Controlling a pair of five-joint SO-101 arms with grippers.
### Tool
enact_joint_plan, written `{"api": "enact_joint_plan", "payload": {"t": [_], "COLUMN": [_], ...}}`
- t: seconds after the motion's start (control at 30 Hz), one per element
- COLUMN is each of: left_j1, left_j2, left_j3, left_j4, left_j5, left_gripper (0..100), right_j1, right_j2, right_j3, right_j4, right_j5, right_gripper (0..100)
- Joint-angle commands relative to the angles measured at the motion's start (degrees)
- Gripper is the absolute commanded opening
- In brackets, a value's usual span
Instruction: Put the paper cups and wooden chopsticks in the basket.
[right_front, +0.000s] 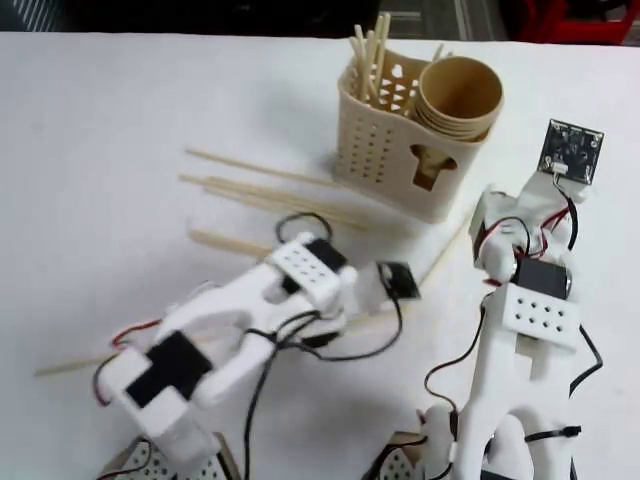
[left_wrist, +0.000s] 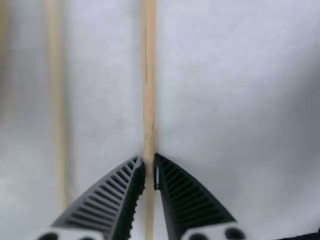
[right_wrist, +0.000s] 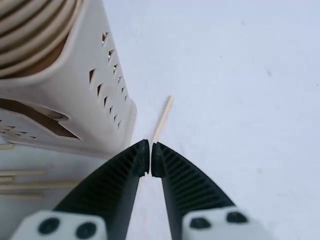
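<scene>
The cream basket (right_front: 385, 160) stands at the back middle of the table, with a stack of paper cups (right_front: 460, 95) and several chopsticks (right_front: 370, 50) upright in it. More wooden chopsticks (right_front: 260, 190) lie on the white table to its left. My left gripper (left_wrist: 149, 165) is low over the table, shut on one chopstick (left_wrist: 149, 90) that runs between its fingers; a second chopstick (left_wrist: 57, 125) lies parallel beside it. My right gripper (right_wrist: 150, 150) is shut beside the basket's wall (right_wrist: 95, 100), and a chopstick end (right_wrist: 162, 117) lies just past its tips.
A thin chopstick (right_front: 450, 245) slants between the two arms below the basket. Another chopstick (right_front: 70, 367) lies at the left near the left arm's base. The table's back left is open white surface.
</scene>
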Motion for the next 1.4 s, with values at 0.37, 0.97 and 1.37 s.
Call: {"api": "enact_joint_plan", "payload": {"t": [0.37, 0.97, 1.37], "left_j1": [-13.93, -13.23, -11.56], "left_j2": [-9.98, -1.71, -1.36], "left_j3": [2.46, -7.91, -8.44], "left_j4": [-3.52, -3.34, -6.24], "left_j5": [-8.26, -7.91, -2.99], "left_gripper": [2, 16, 19], "right_j1": [0.4, 0.31, 0.31], "right_j2": [-2.07, -2.07, -2.07], "right_j3": [-0.79, -0.79, -0.79], "right_j4": [-1.01, -1.01, -1.01], "right_j5": [-0.09, -0.09, -0.09], "right_gripper": [2.5, 2.5, 2.5]}}
